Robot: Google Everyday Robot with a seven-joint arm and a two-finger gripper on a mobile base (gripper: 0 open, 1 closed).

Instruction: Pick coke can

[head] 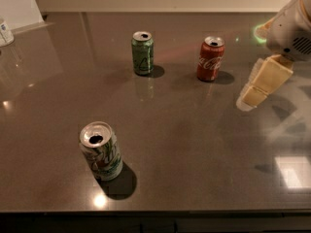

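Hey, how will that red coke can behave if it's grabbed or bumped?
The coke can looks opened, so probably light and easily dented. Upright on the glossy table, a high nudge could tip it, then roll. The gripper hangs to its right, apart.
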